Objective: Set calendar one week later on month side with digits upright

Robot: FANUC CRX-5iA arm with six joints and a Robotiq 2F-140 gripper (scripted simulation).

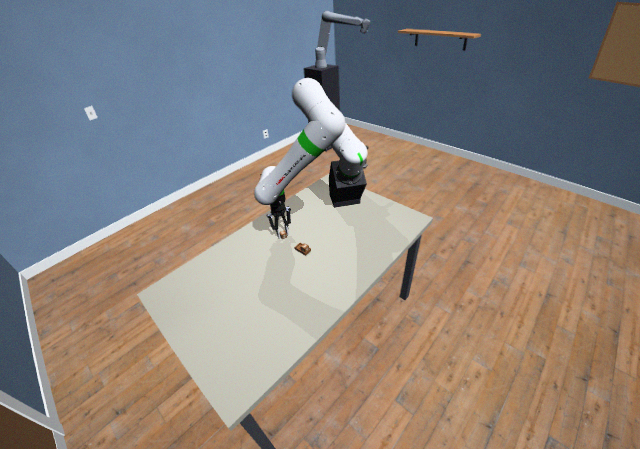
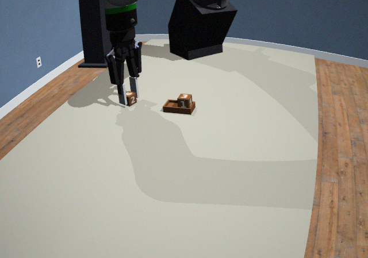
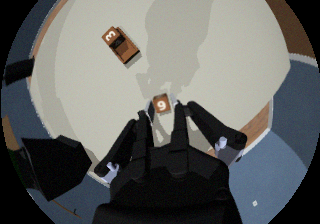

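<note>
Since the tool (image 1: 282, 235) (image 2: 129, 96) (image 3: 161, 102) stands part-open astride the loose cube (image 1: 283, 234) (image 2: 131, 99) (image 3: 161, 103), centre it and square the fingers to its sides before you close gently.

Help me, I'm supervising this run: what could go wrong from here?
The open hand straddles the loose cube; closing unevenly might twist it. The tray has raised walls and already holds the other cube, so a misaligned placement might catch a wall or nudge that cube.
</note>
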